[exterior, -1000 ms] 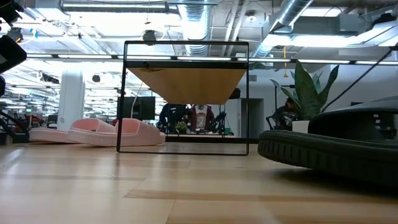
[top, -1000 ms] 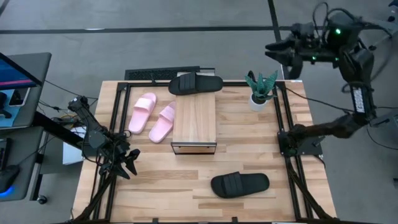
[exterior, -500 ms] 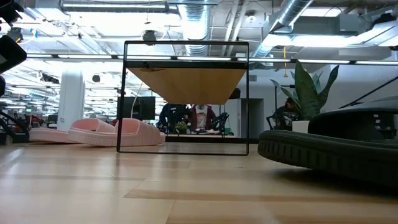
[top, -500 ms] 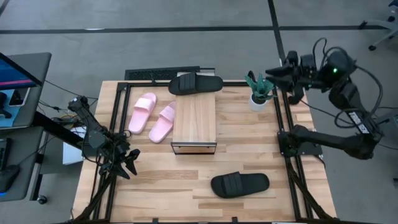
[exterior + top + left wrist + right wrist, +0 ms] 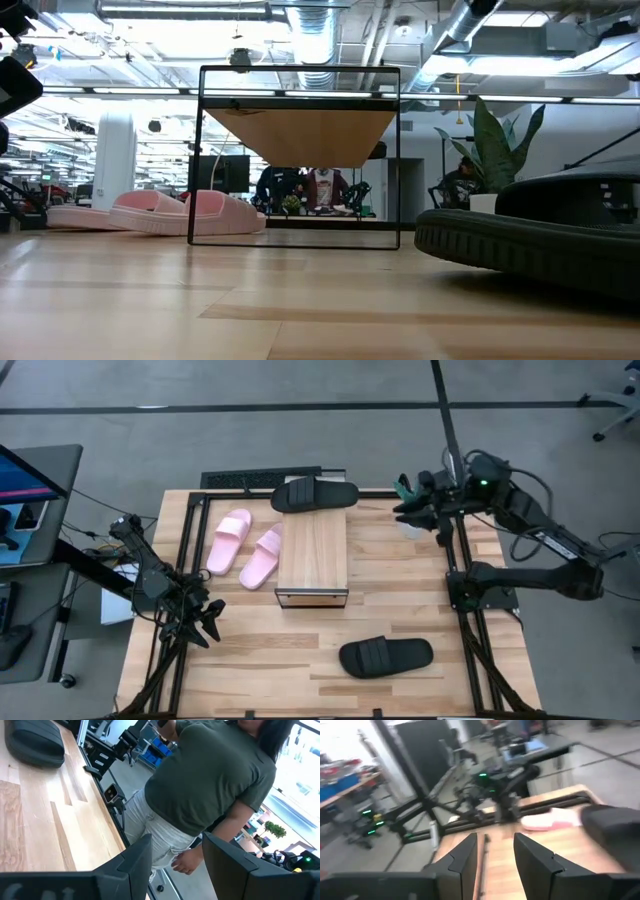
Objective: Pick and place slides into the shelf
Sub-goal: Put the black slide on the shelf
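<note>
The left tool (image 5: pixel 205 622) is seen low at the counter's (image 5: pixel 260 670) near left edge, its fingers spread and nothing held; the right tool (image 5: pixel 412 510) is poised over the far right corner by a plant (image 5: pixel 500 140), fingers parted and empty. One black slide (image 5: pixel 385 656) lies on the near counter; the shelf (image 5: pixel 313 555) stands mid-counter; the pink slides (image 5: pixel 245 547) lie just left of it; the second black slide (image 5: pixel 314 494) rests on the shelf's top at its far end. A person (image 5: pixel 210 785) is seen beyond the counter. No writing can be read.
</note>
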